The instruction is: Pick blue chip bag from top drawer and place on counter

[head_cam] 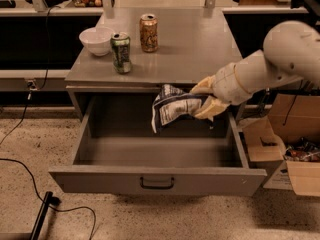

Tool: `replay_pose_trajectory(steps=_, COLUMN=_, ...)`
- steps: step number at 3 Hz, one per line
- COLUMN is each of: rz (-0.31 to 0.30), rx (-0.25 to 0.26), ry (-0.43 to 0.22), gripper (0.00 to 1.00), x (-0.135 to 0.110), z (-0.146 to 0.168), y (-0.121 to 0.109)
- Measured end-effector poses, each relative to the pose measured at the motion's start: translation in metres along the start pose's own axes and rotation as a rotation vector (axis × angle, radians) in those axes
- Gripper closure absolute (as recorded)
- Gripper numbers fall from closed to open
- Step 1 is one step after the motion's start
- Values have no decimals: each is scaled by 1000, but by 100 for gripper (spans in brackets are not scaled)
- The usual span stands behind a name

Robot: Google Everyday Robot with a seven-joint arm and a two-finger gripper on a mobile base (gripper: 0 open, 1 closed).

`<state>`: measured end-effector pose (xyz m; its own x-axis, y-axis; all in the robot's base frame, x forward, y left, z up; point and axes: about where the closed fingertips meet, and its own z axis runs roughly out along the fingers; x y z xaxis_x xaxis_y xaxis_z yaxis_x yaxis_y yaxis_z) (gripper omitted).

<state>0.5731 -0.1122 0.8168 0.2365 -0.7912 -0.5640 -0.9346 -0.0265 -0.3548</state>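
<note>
Two cans, a green can [121, 52] and an orange can [148, 32], and one bowl [97, 40] are sitting on the counter [200, 49]. One end effector [206, 100] is gripping one blue chip bag [172, 106] above one top drawer [157, 178]. Perhaps two boxes [300, 176] are sitting alongside.

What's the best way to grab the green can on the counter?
Probably around the green can's straight middle, coming from the front: it stands upright, with the bowl close beside it. The gripper holds the chip bag over the drawer.

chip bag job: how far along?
Done: top drawer open; gripper shut on the blue chip bag, which hangs above the drawer floor. In hand: bag sits level with the front edge of the counter, not over it. Left: move over the counter, set down, release.
</note>
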Motion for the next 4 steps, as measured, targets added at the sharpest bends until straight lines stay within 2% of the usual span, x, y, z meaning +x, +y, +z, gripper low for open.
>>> replay_pose_trajectory(steps=1, rz=12, rx=9, ry=41, gripper=100, x=-1, z=-41, y=-34)
replay_pose_trajectory(steps=2, rz=88, rx=29, ry=101, gripper=100, x=14, z=-66, y=-78)
replay_pose_trajectory(steps=3, rz=212, rx=89, ry=69, gripper=73, x=37, z=-79, y=-130)
replay_pose_trajectory(steps=4, rz=285, rx=171, ry=-2, gripper=51, x=45, z=-93, y=-160)
